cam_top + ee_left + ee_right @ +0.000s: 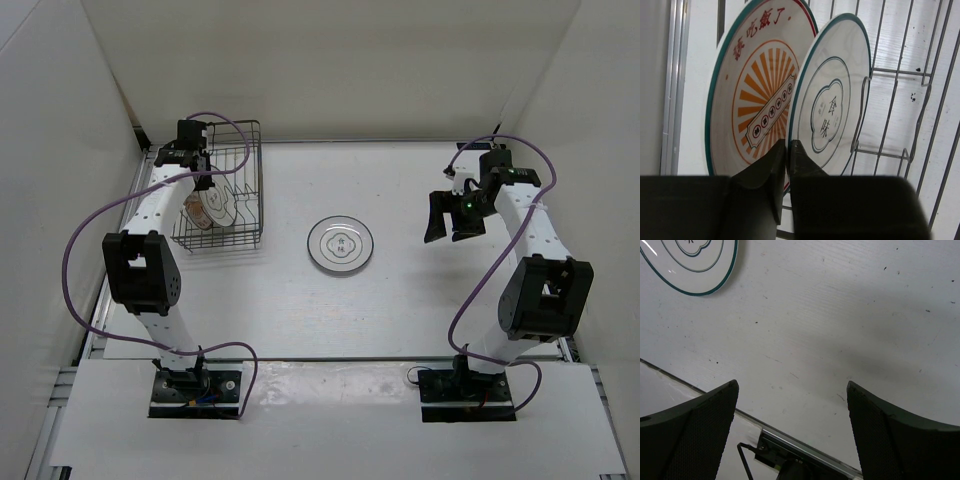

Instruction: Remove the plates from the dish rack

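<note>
The dish rack (255,135), a dark wire basket, stands at the table's back left with two plates upright in it. In the left wrist view the orange sunburst plate (755,90) stands behind a white plate (832,100) with a grey-green ring. My left gripper (787,145) is shut on the upper rim of that white plate, one finger on each face. Another white ringed plate (340,245) lies flat mid-table. My right gripper (452,225) hangs open above the table's right side, holding nothing.
Rack wires and divider prongs (897,72) rise close to the right of the gripped plate. White walls enclose the table on three sides. The flat plate's edge (690,260) shows at the top left of the right wrist view, the table's near rail (805,450) below.
</note>
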Controlling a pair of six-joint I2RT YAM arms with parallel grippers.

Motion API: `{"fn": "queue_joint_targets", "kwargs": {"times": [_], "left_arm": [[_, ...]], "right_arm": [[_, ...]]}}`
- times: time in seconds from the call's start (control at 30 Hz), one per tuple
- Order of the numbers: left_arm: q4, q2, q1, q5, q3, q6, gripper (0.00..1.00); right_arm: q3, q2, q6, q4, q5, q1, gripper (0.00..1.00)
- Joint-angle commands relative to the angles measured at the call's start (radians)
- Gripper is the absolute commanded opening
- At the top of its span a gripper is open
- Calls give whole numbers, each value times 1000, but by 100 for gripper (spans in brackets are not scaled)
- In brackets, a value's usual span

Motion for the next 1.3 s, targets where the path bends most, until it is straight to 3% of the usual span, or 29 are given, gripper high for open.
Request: {"fn": "queue_joint_targets", "kwargs": {"times": [0.0, 0.17, 0.6, 0.87, 0.97, 1.13, 1.27], "left_arm": [[3, 11, -5, 1, 24, 33, 16], [15, -15, -7, -22, 41, 67, 1], [121, -180, -51, -5, 139, 168, 1], [222, -300, -58, 84, 151, 110, 1], [264, -329, -58, 130, 139, 22, 1], [319, -337, -55, 363, 93, -233, 1], [471, -335, -70, 545, -92, -433, 1]], "right_arm": [[-10, -40, -18, -15, 1, -3, 90], [-15, -40, -15, -14, -5, -5, 90], [-15, -29, -4, -12, -25, -3, 90], [-21, -27, -4, -15, -33, -3, 90], [-22, -27, -2, -14, -33, -3, 90], [-27, -24, -4, -15, -30, -5, 90], [-33, -32, -7, -14, -28, -3, 90]]}}
